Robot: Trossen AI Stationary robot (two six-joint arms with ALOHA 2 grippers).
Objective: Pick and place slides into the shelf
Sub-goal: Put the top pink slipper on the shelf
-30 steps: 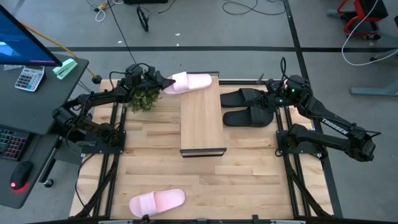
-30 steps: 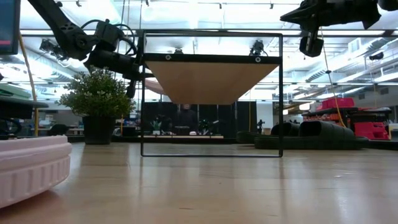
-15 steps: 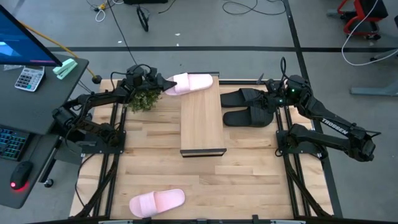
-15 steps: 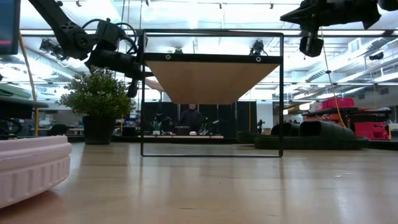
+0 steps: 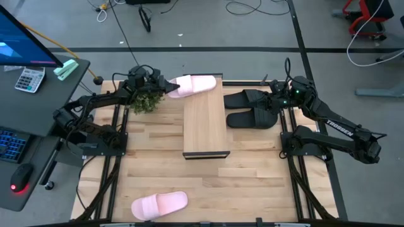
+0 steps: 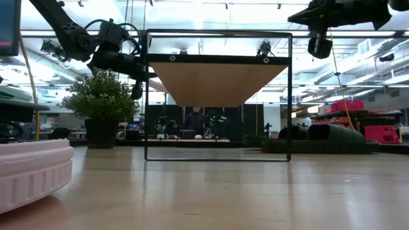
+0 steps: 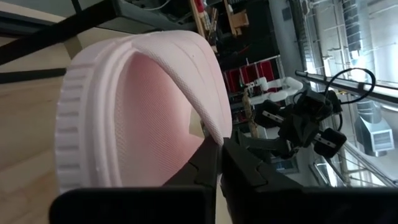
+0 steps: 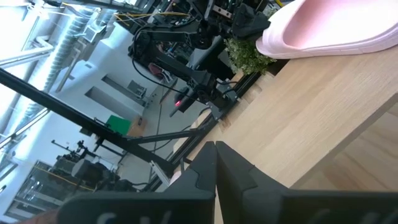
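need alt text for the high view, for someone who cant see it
Overhead view of a wooden table: the left gripper holds a pink slide at the far end of the shelf. The right gripper hovers shut over two black slides, and another pink slide lies near the front edge.

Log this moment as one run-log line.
left gripper: shut on pink slide, at shelf's far end | right gripper: shut, above black slides | second pink slide: on table, near edge
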